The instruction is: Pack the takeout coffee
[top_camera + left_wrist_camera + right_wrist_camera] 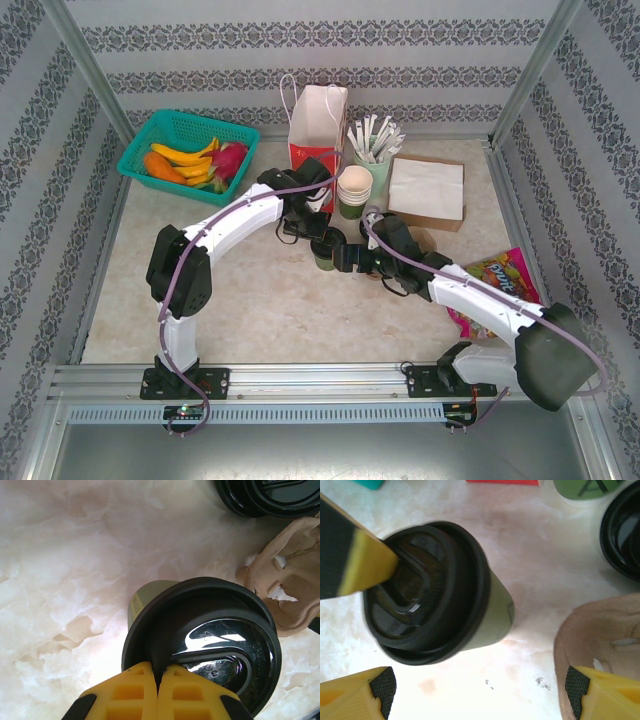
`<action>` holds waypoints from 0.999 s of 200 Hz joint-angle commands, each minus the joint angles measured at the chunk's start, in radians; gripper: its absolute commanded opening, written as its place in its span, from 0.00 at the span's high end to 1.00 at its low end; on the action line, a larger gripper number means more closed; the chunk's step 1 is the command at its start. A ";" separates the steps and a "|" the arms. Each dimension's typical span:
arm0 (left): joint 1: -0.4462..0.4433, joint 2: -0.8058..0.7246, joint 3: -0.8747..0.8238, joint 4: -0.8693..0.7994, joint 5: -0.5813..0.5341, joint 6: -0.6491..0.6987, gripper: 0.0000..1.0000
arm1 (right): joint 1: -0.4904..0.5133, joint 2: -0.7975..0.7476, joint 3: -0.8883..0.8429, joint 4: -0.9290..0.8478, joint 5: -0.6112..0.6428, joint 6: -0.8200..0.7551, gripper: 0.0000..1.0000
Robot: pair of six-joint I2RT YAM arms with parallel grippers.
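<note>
At table (pixel 260 300) centre, takeout coffee (pixel 437 592); left fingers (pixel 135 690) closed, tips on its lid (pixel 210 625); right fingers (pixel 355 692) spread wide, cup ahead.

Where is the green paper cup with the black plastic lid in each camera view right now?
Top external: the green lidded cup stands mid-table.
Left wrist: cup lower centre.
Right wrist: cup centre-left.
Shared landmark: brown pulp tray to its right in both wrist views.
</note>
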 commanded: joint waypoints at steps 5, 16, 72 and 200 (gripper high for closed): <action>-0.020 0.130 -0.080 -0.107 -0.010 0.023 1.00 | -0.015 0.075 -0.010 -0.062 0.050 0.021 0.11; -0.022 0.130 -0.086 -0.105 -0.007 0.024 1.00 | -0.012 0.104 -0.022 -0.059 0.064 0.028 0.11; -0.026 0.127 -0.087 -0.123 -0.014 0.048 1.00 | -0.011 0.083 -0.018 -0.056 0.044 0.034 0.12; -0.026 0.130 -0.075 -0.123 -0.005 0.045 1.00 | -0.023 0.024 0.025 0.041 -0.057 0.025 0.12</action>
